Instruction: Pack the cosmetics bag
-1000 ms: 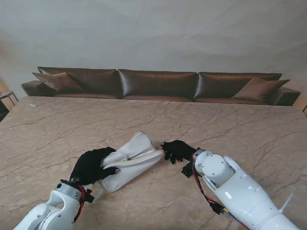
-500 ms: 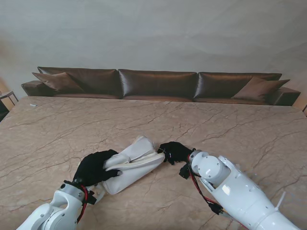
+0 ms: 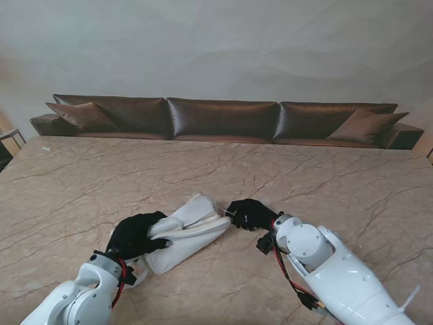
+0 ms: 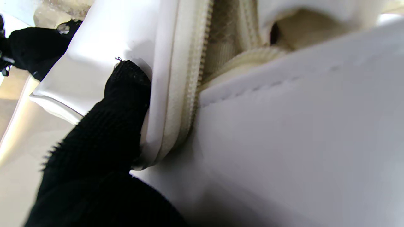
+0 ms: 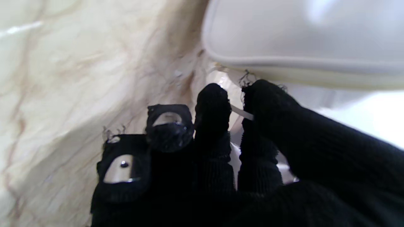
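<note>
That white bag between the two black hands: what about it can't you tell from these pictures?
- Contents: in the left wrist view the cosmetics bag gapes at the zipper, but only mesh lining shows.
- Zipper pull: the right hand pinches something thin and white, too blurred to name.
- The left hand covers the bag's near end.

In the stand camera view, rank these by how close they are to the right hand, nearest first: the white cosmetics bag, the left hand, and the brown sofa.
1. White cosmetics bag: touching the right hand, at its left.
2. Left hand: gripping the bag's opposite end, farther left.
3. Brown sofa: beyond the table's far edge, farthest from me.
</note>
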`<state>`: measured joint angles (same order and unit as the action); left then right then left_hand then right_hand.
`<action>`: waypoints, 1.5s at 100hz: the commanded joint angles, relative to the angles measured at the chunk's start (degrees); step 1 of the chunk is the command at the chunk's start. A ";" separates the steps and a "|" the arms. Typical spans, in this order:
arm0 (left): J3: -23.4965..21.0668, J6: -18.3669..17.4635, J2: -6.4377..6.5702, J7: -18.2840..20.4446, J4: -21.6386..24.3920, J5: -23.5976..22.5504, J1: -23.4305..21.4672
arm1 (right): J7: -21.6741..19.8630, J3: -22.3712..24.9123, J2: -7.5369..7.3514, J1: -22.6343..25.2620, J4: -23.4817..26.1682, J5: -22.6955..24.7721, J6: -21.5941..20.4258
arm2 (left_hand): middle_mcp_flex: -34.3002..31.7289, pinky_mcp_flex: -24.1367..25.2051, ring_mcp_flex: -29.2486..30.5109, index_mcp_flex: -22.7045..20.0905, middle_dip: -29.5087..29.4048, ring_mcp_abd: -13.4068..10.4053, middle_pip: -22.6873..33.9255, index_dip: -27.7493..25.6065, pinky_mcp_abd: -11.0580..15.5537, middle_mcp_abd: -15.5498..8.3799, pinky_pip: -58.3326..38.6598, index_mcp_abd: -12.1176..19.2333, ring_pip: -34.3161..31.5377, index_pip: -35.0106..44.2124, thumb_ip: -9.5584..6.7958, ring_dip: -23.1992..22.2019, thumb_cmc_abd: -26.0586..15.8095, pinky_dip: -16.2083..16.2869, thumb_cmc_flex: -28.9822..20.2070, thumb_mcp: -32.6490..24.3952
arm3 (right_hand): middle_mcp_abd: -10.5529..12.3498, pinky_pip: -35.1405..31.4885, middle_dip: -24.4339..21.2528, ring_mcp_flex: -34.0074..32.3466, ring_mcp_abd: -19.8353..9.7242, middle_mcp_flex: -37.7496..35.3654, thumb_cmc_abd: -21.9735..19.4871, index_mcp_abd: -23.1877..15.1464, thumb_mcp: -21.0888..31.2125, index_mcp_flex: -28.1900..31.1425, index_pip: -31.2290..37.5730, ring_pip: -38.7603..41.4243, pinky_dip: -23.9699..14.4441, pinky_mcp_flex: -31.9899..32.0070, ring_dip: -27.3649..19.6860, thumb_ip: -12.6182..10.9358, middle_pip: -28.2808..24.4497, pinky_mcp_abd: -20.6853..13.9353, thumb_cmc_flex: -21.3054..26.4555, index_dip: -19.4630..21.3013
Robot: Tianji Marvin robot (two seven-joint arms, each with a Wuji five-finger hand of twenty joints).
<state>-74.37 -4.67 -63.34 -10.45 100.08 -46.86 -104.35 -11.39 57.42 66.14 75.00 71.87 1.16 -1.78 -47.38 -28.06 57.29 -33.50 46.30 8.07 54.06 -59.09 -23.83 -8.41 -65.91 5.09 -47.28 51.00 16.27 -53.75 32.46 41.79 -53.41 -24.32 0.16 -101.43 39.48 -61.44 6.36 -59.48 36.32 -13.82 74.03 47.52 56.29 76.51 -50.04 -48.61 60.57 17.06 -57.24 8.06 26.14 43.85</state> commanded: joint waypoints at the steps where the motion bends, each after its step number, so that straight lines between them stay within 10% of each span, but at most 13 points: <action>1: 0.22 0.65 0.14 0.16 -0.22 -1.00 0.10 | -0.56 0.66 0.12 0.80 1.74 -0.81 0.94 | -7.30 0.23 4.49 -9.92 3.97 -0.72 4.81 -1.74 -1.39 -5.68 -2.39 9.10 -8.38 13.07 -6.09 -2.72 -15.25 1.31 -8.18 -19.64 | 0.40 -7.82 0.53 -1.39 1.65 -2.09 1.36 -7.59 3.61 4.70 3.70 2.10 -0.90 0.20 0.91 -2.02 -2.10 -1.07 2.49 5.56; 21: 0.88 1.56 0.24 0.59 -1.73 -1.22 1.20 | -3.27 2.39 -0.64 2.05 3.26 -1.71 2.60 | -6.87 0.63 3.94 -9.19 5.09 -1.12 4.67 -1.85 -0.82 -6.27 -2.59 9.95 -8.84 13.64 -6.17 -2.83 -15.88 1.43 -8.23 -18.50 | -0.11 -4.59 1.13 4.75 2.79 2.17 1.46 -6.44 6.89 6.14 3.16 -1.37 -3.70 6.72 3.27 -3.32 2.80 -1.44 -2.30 3.47; 32: 1.08 1.82 0.14 0.51 -2.37 -0.48 1.55 | -4.98 2.50 -1.15 2.36 2.95 -1.45 2.28 | -6.60 0.82 3.66 -8.85 5.55 -1.32 4.48 -1.99 -0.61 -6.53 -2.51 10.25 -8.78 13.86 -6.19 -2.77 -16.12 1.39 -8.48 -17.72 | 0.25 -2.32 0.84 7.88 2.64 5.68 -3.32 -6.35 -2.48 5.26 3.42 -3.62 -5.44 9.76 4.30 -8.25 4.11 -1.65 -12.76 4.70; 60: 1.73 2.07 -0.01 0.42 -3.13 0.76 2.24 | -6.93 0.20 -1.36 1.35 0.46 -1.87 0.40 | -6.30 1.66 2.96 -8.40 5.94 -1.06 4.29 -2.11 -0.48 -6.67 -2.17 10.19 -8.09 14.01 -6.20 -2.49 -16.44 1.32 -9.05 -16.83 | 0.33 0.60 -0.02 9.96 2.28 6.60 -0.12 -4.19 0.80 3.49 3.35 -7.23 -6.61 12.23 3.89 -3.07 5.50 -0.85 0.09 -6.37; 92: 2.82 2.44 0.61 1.57 -5.07 -2.17 4.11 | -6.03 1.29 -0.63 2.25 0.47 -5.44 -0.74 | -10.62 0.34 5.48 -13.18 5.36 0.35 3.70 0.31 -0.20 -6.60 -5.27 10.17 -7.83 14.57 -6.27 -0.15 -10.89 1.07 -5.64 -30.19 | 1.82 -0.55 4.75 6.72 1.24 3.39 2.07 -8.12 4.45 8.92 5.79 -4.09 -6.10 9.28 3.79 -2.73 1.36 -0.96 6.49 8.24; 150: 3.90 1.65 1.70 3.75 -5.78 -6.97 4.49 | -4.00 7.39 0.58 6.37 5.75 -16.42 -6.51 | -10.93 0.55 5.50 -14.72 5.33 -0.03 4.66 -0.03 0.53 -7.42 -6.05 11.99 -9.16 15.55 -8.20 -0.46 -12.53 0.72 -6.71 -30.57 | 1.72 -0.63 6.03 7.71 1.34 4.05 0.14 -7.95 1.46 8.16 3.60 -3.85 -6.27 10.39 3.93 -1.33 1.78 -0.84 8.26 9.36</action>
<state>-71.43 -3.18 -61.88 -8.11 96.08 -53.13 -98.66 -16.01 64.20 66.43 81.58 75.22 -14.89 -7.21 -51.62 -28.00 60.62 -36.96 50.14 8.07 53.07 -57.73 -23.48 -8.42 -69.59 6.26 -52.84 52.71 16.23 -53.62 31.73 42.01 -48.16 -24.75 -0.60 -99.27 44.98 -53.59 7.42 -54.57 38.09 -8.18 73.98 51.77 55.72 71.65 -55.67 -38.24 64.15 16.65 -55.07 8.43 26.27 48.60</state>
